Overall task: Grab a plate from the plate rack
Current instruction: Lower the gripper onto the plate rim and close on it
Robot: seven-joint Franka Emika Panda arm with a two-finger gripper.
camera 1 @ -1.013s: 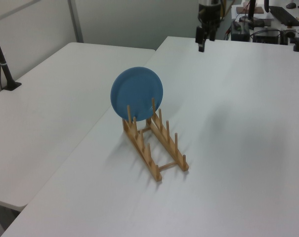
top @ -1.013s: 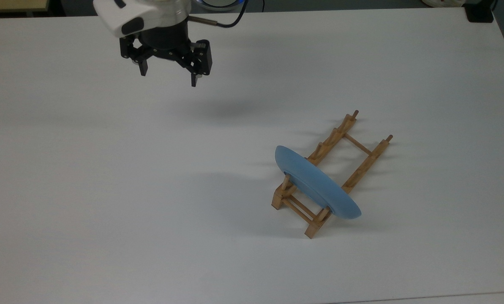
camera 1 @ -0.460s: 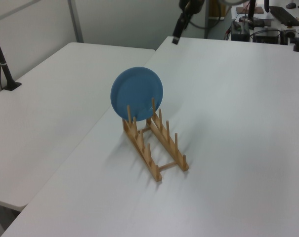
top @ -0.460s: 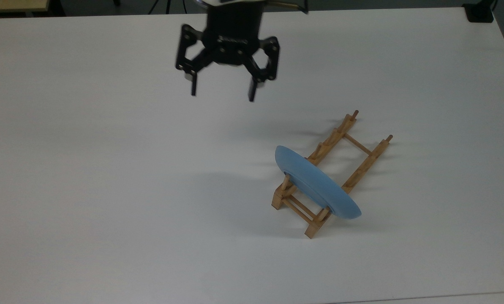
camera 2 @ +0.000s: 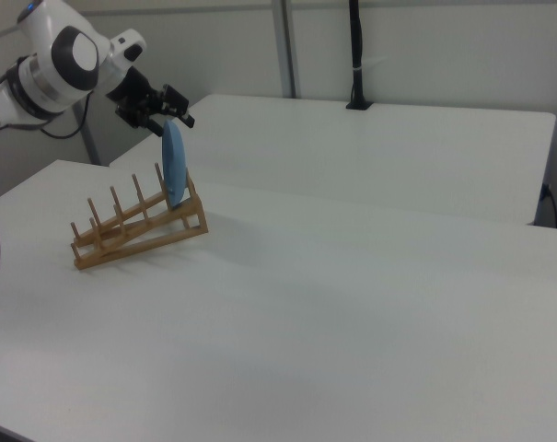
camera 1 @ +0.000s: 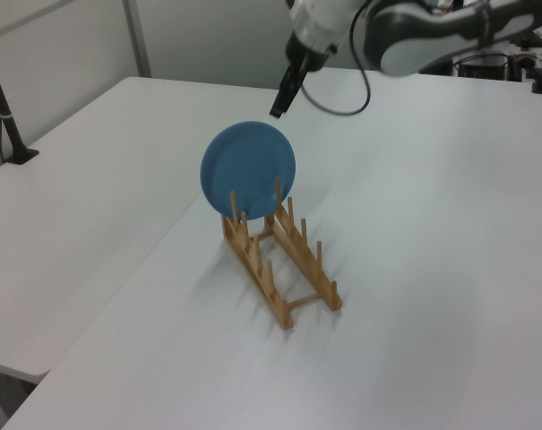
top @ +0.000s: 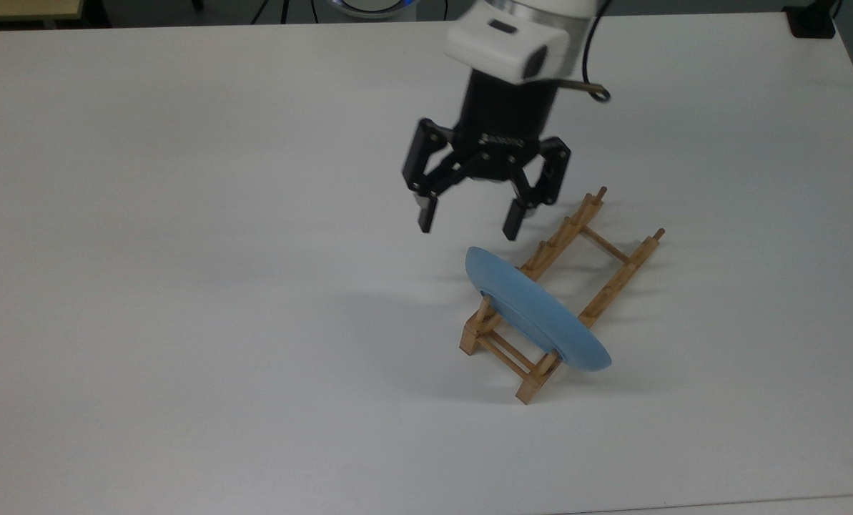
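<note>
While the black two-finger gripper (top: 467, 225) hangs with fingers spread wide and empty, matte light blue round plate (top: 537, 309) just below it, upright between pegs of the ladder-like wooden plate rack (top: 598, 275), smooth white table (top: 183, 286).
</note>
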